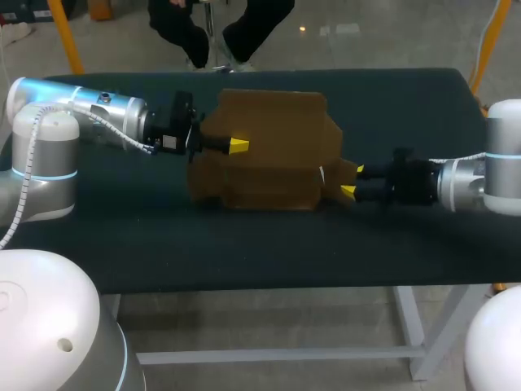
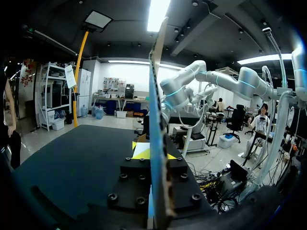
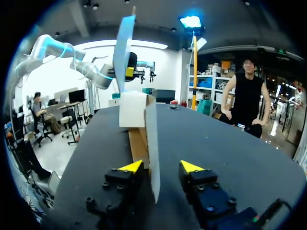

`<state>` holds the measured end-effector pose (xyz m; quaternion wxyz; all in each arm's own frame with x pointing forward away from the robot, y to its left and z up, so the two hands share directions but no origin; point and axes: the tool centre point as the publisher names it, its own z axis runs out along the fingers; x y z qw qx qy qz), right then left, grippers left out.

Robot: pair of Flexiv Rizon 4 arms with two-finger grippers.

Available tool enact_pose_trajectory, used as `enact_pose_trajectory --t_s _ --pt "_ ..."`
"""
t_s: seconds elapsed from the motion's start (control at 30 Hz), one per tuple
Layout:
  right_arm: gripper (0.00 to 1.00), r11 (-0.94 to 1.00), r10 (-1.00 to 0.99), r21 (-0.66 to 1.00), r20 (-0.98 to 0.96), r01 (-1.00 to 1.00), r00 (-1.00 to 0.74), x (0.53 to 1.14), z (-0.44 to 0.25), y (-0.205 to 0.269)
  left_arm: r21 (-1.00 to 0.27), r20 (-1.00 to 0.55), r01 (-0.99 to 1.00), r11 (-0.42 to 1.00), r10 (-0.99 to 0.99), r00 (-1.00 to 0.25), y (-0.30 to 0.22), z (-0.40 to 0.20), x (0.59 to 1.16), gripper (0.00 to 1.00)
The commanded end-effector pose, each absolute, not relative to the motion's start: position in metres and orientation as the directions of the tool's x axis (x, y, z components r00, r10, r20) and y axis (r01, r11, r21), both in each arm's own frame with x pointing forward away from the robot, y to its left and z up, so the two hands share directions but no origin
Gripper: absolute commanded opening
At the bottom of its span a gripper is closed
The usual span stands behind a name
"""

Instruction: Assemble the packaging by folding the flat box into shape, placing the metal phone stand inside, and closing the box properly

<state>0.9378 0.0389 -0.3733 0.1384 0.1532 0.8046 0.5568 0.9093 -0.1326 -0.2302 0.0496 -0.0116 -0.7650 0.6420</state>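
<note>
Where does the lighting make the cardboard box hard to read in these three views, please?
Head view: even, rather dim light; the brown box reads clearly against the dark table, which swallows any shadows. Left wrist view: overhead glare sits right behind the box's edge-on panel, leaving it backlit. Right wrist view: the flap inside the open right tool looks washed-out pale.

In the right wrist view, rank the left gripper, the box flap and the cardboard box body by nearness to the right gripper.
From the right gripper:
1. box flap, between its open fingers.
2. cardboard box body, just ahead.
3. left gripper, beyond it, holding the tall panel.
</note>
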Motion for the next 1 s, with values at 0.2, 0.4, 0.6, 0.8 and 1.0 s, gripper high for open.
enact_pose_trajectory --t_s 0.2,0.4,0.6,0.8,1.0 --pt "0.00 0.335 0.434 0.937 -0.061 0.098 -0.899 0.932 -0.378 0.054 -0.984 0.061 -0.046 0.175 0.083 -0.995 -0.133 -0.233 0.909 0.00" --pt "0.00 0.337 0.464 0.935 -0.064 0.110 -0.883 0.921 -0.378 0.059 -0.984 0.061 -0.046 0.175 0.083 -0.995 -0.133 -0.233 0.909 0.00" --pt "0.00 0.336 0.503 0.933 -0.065 0.127 -0.862 0.909 -0.380 0.064 -0.984 0.061 -0.046 0.175 0.083 -0.995 -0.133 -0.233 0.909 0.00" --pt "0.12 0.331 0.539 0.932 -0.055 0.151 -0.840 0.898 -0.383 0.069 -0.984 0.061 -0.046 0.175 0.083 -0.995 -0.133 -0.233 0.909 0.00" --pt "0.25 0.313 0.574 0.933 -0.037 0.178 -0.818 0.892 -0.385 0.074 -0.984 0.061 -0.046 0.175 0.083 -0.995 -0.133 -0.233 0.909 0.00"
